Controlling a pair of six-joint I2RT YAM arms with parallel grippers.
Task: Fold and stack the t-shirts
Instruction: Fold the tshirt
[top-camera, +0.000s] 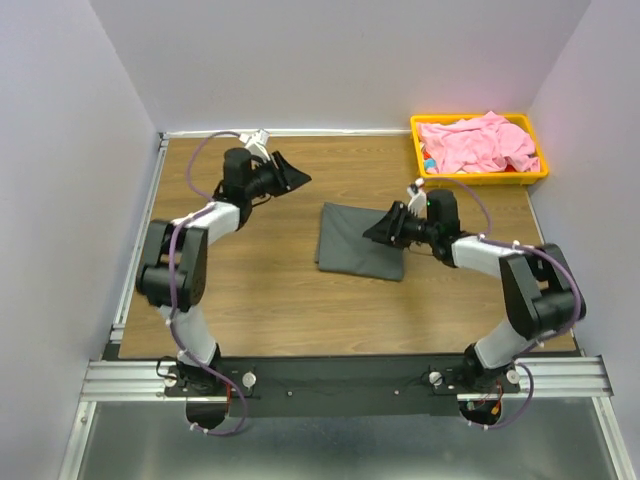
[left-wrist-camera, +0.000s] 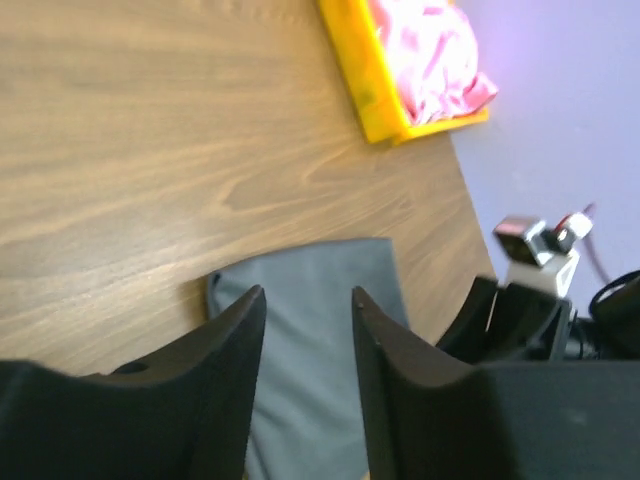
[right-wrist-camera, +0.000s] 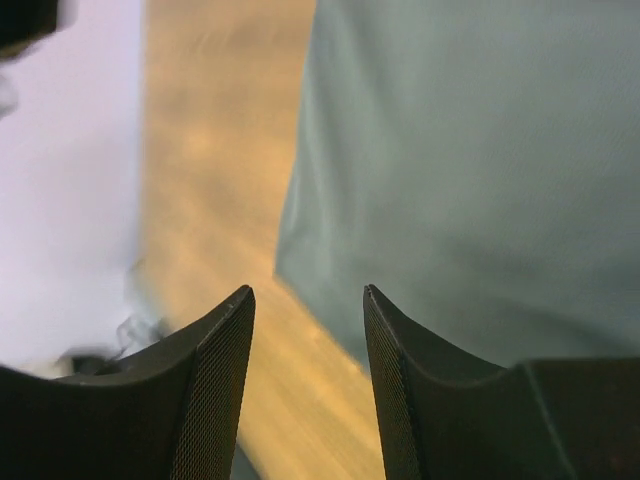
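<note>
Grey t-shirt (top-camera: 350, 243): folded flat, mid-table.
Pink t-shirt (top-camera: 478, 143): crumpled in yellow tray (top-camera: 480, 178), far right.
Left gripper (top-camera: 292, 176): arm bent, pointing right; jaws apart, empty.
Right gripper (top-camera: 383, 229): over the grey t-shirt's right part; jaws apart, empty.

My overhead feed shows a flat brown wood-grain tabletop (top-camera: 270, 300), boxed in on three sides by plain pale lilac-white wall panels (top-camera: 350, 60). A silver slotted aluminium rail (top-camera: 350, 378) runs across the near edge, and a thinner silver metal strip (top-camera: 131, 270) borders the left side. Below the rail lies a dull grey metal surface (top-camera: 330, 450). The light is soft and even.
</note>
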